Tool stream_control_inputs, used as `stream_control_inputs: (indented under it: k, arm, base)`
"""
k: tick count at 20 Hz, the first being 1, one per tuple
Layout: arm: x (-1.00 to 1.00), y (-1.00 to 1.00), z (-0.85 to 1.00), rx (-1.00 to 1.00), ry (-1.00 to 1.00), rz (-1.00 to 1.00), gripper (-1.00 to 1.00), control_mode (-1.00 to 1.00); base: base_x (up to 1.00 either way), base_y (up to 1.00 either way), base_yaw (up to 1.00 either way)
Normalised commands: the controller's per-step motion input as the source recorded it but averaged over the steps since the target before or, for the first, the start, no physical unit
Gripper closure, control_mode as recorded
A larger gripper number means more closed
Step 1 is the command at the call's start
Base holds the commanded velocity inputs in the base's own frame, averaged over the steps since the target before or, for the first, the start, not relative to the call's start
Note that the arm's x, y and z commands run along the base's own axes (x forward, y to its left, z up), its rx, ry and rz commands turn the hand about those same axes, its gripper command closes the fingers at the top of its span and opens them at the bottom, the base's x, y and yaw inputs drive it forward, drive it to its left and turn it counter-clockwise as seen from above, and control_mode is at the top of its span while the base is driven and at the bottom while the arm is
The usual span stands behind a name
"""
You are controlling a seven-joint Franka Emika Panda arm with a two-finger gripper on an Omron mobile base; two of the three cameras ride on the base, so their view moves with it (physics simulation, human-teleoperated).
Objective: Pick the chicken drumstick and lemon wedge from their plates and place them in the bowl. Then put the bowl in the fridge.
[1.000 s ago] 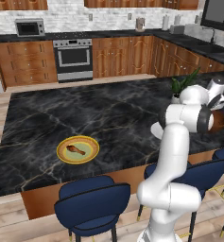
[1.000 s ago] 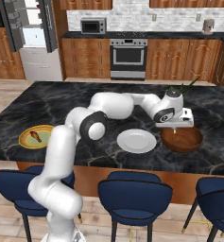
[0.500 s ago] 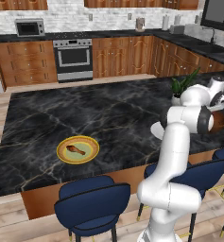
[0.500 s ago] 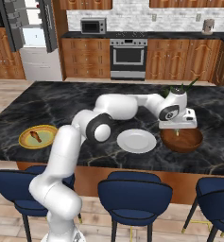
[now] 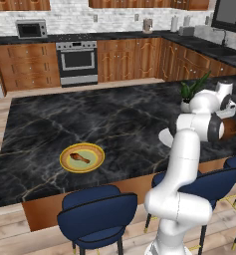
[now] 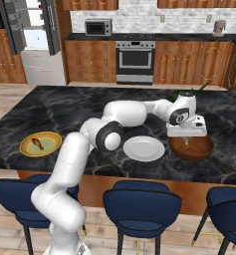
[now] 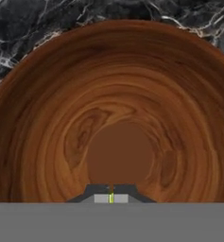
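The fridge [image 6: 37,40] stands at the far left of the kitchen in the right base view, its dark door swung open on a white interior. In front of it stretches the black marble worktop [image 5: 114,129], and the arm reaches out across it to the right-hand end. There sits the bowl [image 6: 191,148], reddish-brown wood, and the hand view looks straight down into its ringed inside [image 7: 118,118]. Just beside the bowl, on its left in the right base view, lies the plain white plate [image 6: 144,148], bare on top. Well apart from both, near the worktop's left front edge, is the yellow-rimmed plate [image 5: 81,158] with the chicken drumstick [image 5: 79,158] lying on its pale green centre. Now the tool [image 6: 186,141] hangs directly over the bowl, pointing down into it, and its two dark tips are pressed close together, pinching the lemon wedge [image 7: 111,198], a thin sliver of yellow-green showing between them in the hand view. The wedge is above the bowl's floor; whether it touches the wood cannot be told
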Motion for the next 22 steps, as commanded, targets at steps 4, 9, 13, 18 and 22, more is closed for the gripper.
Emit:
stream_control_inputs:
  k: [4, 9, 13, 18, 22]
  arm:
    - [-0.01, 0.0, -0.18, 0.03, 0.01, 0.0, 1.0, -1.0]
    - [-0.01, 0.0, -0.13, 0.03, 0.0, 0.0, 1.0, -1.0]
    - [0.0, 0.0, -0.17, 0.0, 0.0, 0.0, -1.0, -1.0]
    - [0.0, 0.0, -0.13, 0.0, 0.0, 0.0, -1.0, -1.0]
    - [0.0, 0.0, -0.06, 0.0, 0.01, 0.0, -1.0, -1.0]
  base:
    - [0.0, 0.0, 0.0]
    - [0.0, 0.0, 0.0]
    - [0.0, 0.0, 0.0]
    - [0.0, 0.0, 0.0]
    - [0.0, 0.0, 0.0]
